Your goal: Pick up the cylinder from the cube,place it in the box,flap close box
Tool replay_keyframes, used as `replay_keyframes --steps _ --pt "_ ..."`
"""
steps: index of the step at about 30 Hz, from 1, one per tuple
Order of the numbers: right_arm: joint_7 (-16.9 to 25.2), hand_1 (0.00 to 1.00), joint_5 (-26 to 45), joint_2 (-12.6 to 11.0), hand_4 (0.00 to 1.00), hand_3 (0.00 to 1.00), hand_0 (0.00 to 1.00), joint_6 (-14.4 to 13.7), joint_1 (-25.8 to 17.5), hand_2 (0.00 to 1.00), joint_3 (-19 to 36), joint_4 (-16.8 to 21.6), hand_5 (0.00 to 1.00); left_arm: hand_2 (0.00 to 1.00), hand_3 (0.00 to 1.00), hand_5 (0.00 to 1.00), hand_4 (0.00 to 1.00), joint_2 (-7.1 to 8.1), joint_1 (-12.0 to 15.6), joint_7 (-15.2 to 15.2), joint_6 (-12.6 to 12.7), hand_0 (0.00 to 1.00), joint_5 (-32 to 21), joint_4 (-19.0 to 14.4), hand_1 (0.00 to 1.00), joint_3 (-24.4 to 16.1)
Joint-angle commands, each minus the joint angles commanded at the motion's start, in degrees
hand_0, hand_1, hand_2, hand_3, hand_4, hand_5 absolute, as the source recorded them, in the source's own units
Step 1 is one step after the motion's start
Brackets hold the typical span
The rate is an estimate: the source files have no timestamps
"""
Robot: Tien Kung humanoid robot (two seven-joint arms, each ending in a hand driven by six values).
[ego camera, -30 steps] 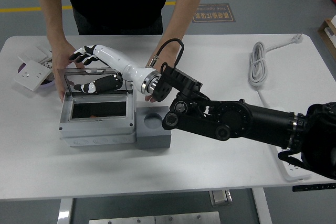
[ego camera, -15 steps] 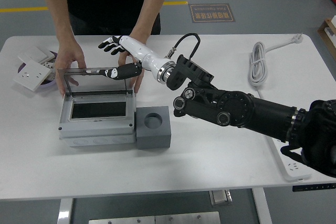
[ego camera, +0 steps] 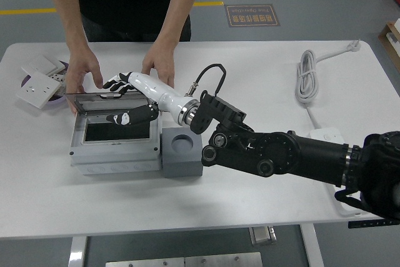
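Right hand (ego camera: 125,95) laid flat, fingers spread, nothing held, on clear flap (ego camera: 106,101) to press box (ego camera: 112,148) shut near table's (ego camera: 250,198) left edge. Cube (ego camera: 182,149) socket empty (cylinder probably boxed). Box steadied by person's hands (ego camera: 84,70) at far side.

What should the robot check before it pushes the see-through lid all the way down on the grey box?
1. Cylinder off the grey cube: ok, its round hole looks empty.
2. Cylinder inside the grey plastic box: cannot tell, the window is dark.
3. Right hand on the clear lid: ok, its spread fingers lie over the lid and grasp nothing.
4. Lid fully shut: not ok, it still looks partly raised.
5. Person's hands clear of the lid: not ok, one rests at the lid's far left corner, the other just behind the robot's wrist.
6. Left hand: cannot tell, it is out of view.
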Motion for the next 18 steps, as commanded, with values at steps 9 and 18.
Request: replay_keyframes --steps 9,18 --pt "-2.8 0.727 -4.4 0.0 0.793 0.751 0.812 -1.1 -1.5 0.749 -2.2 5.7 0.242 0.854 0.951 0.002 0.002 -0.11 0.1 -0.1 0.1 0.923 -0.3 0.0 0.852 0.2" --pt "-5.0 0.729 -8.2 0.0 0.784 0.753 0.811 -1.6 -2.2 0.752 -3.4 8.6 0.264 0.854 0.951 0.002 0.002 -0.20 0.2 -0.2 0.1 0.923 -0.8 0.0 0.852 0.6"
